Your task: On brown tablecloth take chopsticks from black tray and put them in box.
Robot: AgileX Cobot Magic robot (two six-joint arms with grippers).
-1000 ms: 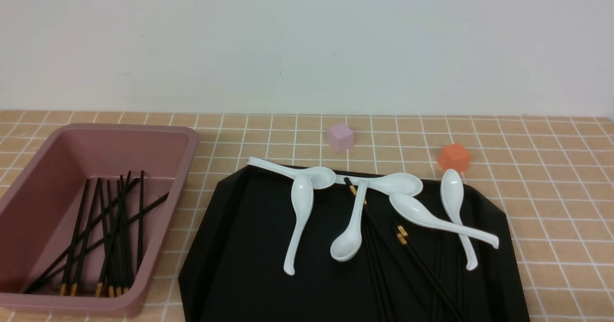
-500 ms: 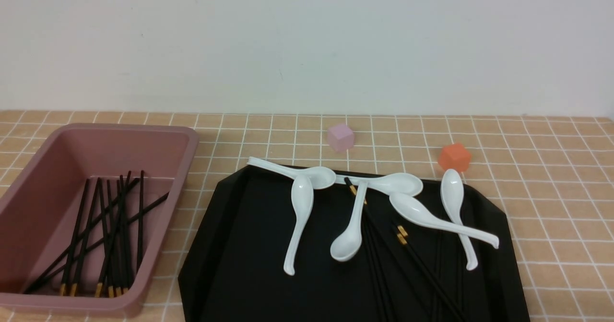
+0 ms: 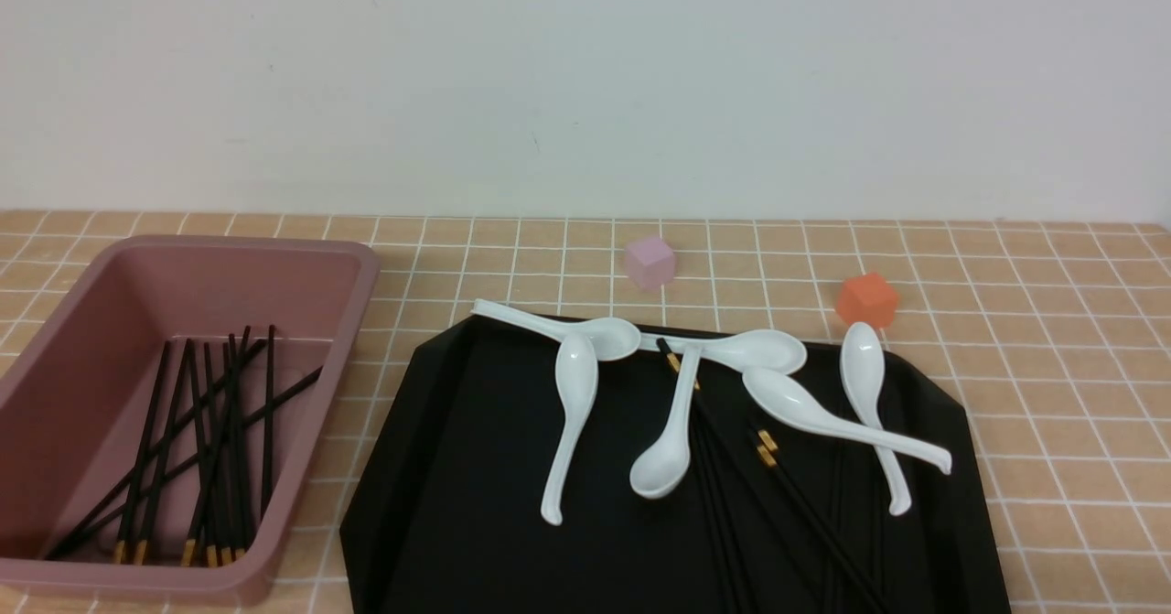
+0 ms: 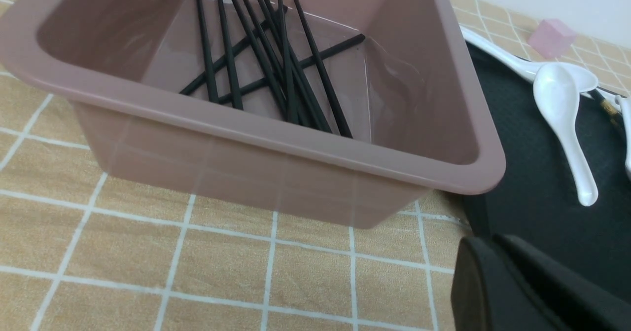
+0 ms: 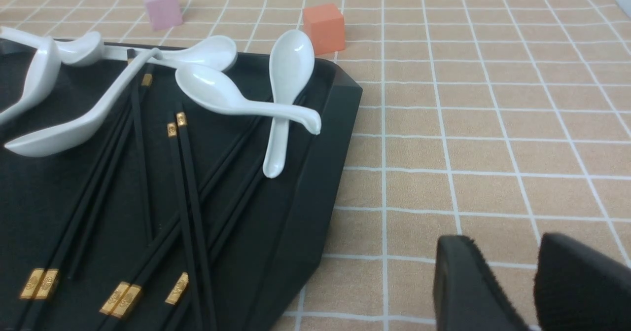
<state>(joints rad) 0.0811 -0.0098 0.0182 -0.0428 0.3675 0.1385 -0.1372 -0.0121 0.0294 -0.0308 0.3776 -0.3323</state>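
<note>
Black chopsticks [image 3: 210, 440] lie crossed in the pink box [image 3: 274, 559] exactly as they did a second ago, and the rest [image 5: 187, 212] sit untouched on the black tray [image 3: 476, 468] among the white spoons [image 3: 572, 413]; nothing has shifted on the brown tablecloth [image 3: 1052, 394]. This looks like a pause between transfers, with several sticks left to move. The right gripper [image 5: 535, 291] hovers off the tray's edge, fingers slightly parted and empty. The left gripper [image 4: 517, 286] shows only a dark corner, but it is closed and empty.
</note>
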